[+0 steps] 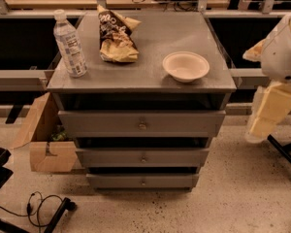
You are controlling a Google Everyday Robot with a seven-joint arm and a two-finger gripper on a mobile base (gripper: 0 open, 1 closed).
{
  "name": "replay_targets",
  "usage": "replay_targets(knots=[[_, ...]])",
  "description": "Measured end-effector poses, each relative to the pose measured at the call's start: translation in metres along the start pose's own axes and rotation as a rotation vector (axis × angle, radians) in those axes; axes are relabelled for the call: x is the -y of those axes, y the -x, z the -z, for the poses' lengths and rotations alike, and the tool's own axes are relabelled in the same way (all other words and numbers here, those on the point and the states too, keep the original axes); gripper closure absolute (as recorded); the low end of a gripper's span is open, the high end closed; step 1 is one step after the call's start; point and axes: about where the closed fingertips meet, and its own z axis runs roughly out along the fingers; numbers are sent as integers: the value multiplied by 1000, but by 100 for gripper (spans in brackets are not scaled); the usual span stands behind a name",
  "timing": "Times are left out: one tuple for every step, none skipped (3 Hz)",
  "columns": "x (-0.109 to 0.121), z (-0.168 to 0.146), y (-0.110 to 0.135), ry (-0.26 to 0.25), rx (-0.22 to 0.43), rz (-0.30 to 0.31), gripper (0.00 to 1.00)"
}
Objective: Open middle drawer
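A grey metal cabinet (pixel 136 74) stands in the middle of the camera view with three drawers stacked in its front. The middle drawer (pixel 111 158) has a plain flat front of medium height and a small round knob (pixel 143 158) at its centre; its front is pushed in, and its inside is hidden. Above it is the taller-fronted drawer (pixel 102 123), below it the slimmest drawer (pixel 116 181). My gripper (pixel 269 111) hangs at the right edge, cream-coloured, pointing down, well to the right of the cabinet and apart from the drawers.
On the cabinet top stand a water bottle (pixel 70 45), a crumpled snack bag (pixel 115 35) and a white bowl (pixel 186 65). An open cardboard box (pixel 48 152) sits on the floor at the left. A cable (pixel 39 205) and dark legs lie on the floor at the lower left.
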Motion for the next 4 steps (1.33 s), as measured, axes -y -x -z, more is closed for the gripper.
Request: replay_targets(knots=[[-18, -40, -1, -27, -7, -14, 0], [-31, -122, 1, -24, -47, -34, 0], [-44, -228, -6, 7, -131, -32, 0], [-58, -313, -11, 48, -197, -18, 0]])
